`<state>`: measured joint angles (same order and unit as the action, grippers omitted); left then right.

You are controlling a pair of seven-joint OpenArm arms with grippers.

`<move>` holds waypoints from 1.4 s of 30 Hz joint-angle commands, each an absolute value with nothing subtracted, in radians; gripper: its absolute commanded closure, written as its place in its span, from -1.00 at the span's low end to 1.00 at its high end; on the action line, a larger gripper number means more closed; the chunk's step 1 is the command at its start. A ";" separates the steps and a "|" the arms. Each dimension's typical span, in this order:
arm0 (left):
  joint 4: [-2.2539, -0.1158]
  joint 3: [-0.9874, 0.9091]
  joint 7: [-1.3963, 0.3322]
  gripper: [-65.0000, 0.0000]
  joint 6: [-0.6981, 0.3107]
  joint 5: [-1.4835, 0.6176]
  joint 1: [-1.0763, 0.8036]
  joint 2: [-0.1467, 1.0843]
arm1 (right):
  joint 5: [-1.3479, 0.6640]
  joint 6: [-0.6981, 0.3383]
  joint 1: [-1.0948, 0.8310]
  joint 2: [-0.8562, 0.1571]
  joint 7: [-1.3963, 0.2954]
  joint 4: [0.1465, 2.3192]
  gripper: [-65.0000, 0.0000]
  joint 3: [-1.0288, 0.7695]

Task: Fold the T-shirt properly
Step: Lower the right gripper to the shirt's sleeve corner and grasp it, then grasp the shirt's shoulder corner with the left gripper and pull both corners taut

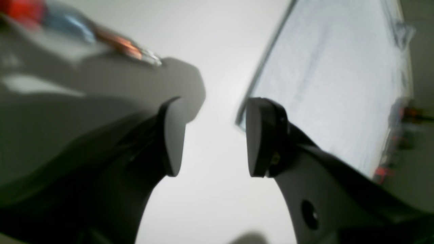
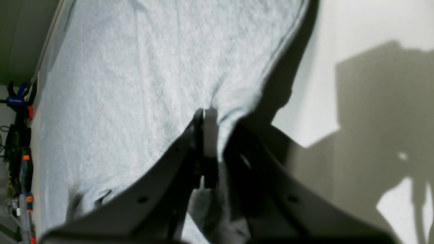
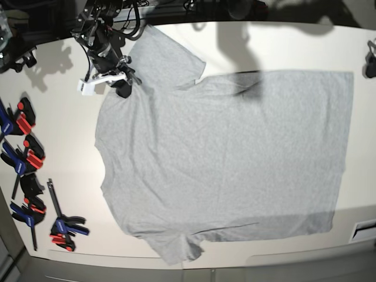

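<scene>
The T-shirt [image 3: 223, 158] lies spread flat, plain side up, across the desk [image 3: 59, 111], the right gripper [image 2: 207, 117] has its jaws pinched shut on the shoulder edge while the left gripper [image 1: 212, 135] hangs open and empty, so the first fold looks just begun, and the left needs a matching hold next.

T-shirt [image 3: 223, 158]: you see plain light heather grey.
Table [image 3: 59, 153]: off-white.
Clamps [image 3: 26, 158] at your 9 o'clock: red, blue, black.
Right gripper [image 2: 210, 135]: black.
</scene>
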<state>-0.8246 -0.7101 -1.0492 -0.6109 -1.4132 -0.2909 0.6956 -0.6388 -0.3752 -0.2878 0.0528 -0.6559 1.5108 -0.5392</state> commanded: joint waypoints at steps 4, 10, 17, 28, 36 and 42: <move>-0.798 -0.620 -1.050 -0.06 -0.631 -1.470 -0.264 0.724 | -0.631 -0.367 -0.291 0.052 -0.681 1.514 1.00 -0.541; -0.799 -0.548 -1.035 -0.09 -0.632 -1.410 -0.205 0.703 | -0.631 -0.367 -0.291 0.053 -0.682 1.515 1.00 -0.541; -0.799 -0.548 -1.083 -0.08 -0.633 -1.377 -0.178 0.680 | -0.631 -0.367 -0.291 0.053 -0.689 1.515 1.00 -0.541; -0.799 -0.458 -1.099 -0.08 -0.632 -1.380 -0.170 0.678 | -0.631 -0.367 -0.291 0.052 -0.690 1.515 1.00 -0.541; -0.799 -0.457 -1.048 1.00 -0.632 -1.325 -0.163 0.682 | -0.631 -0.381 -0.291 0.049 -0.697 1.518 1.00 -0.542; -0.799 -0.458 -1.120 1.00 -0.657 -1.381 -0.169 0.688 | -0.631 -0.433 -0.338 0.049 -0.772 1.632 1.00 -0.568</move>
